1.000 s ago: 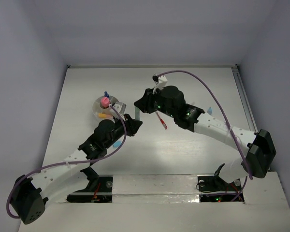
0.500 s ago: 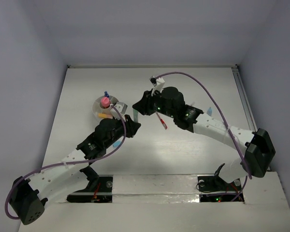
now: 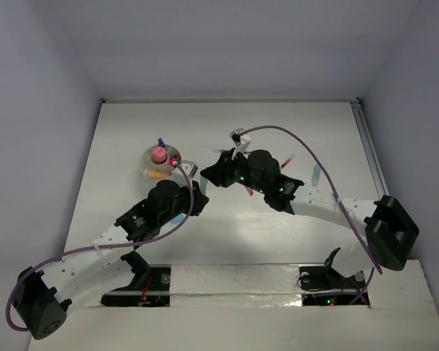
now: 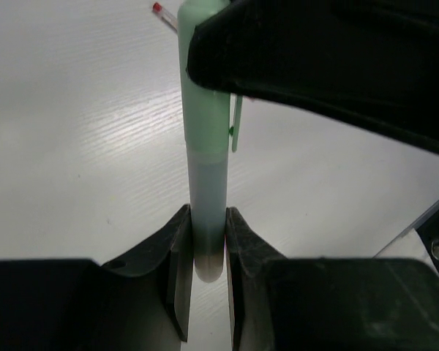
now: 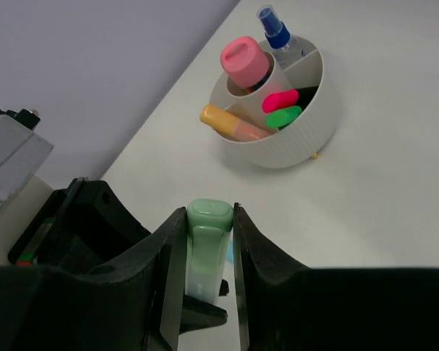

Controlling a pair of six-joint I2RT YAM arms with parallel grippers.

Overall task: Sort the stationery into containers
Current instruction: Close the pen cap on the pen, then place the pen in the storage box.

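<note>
Two grippers share one item.

- **Left gripper** (image 4: 207,241): fingers are clamped on the grey lower end of the green marker (image 4: 205,131).
- **Right gripper** (image 5: 207,223): fingers are closed on the same marker's capped end.
- **Change:** over the last second the right gripper has moved down and left to meet the left one near the centre of the overhead view. This looks like a handover, with neither side yet releasing.
- **White cup** (image 5: 293,146): sits just upper left of the joined grippers in the overhead view and holds an orange marker (image 5: 230,124) among others.
- **Red pen** (image 4: 159,8): lies on the table beyond the marker.
- **Room:** there is bare table (image 3: 300,131) above and to the right. The cup side is tight, and the walls are well apart.
</note>
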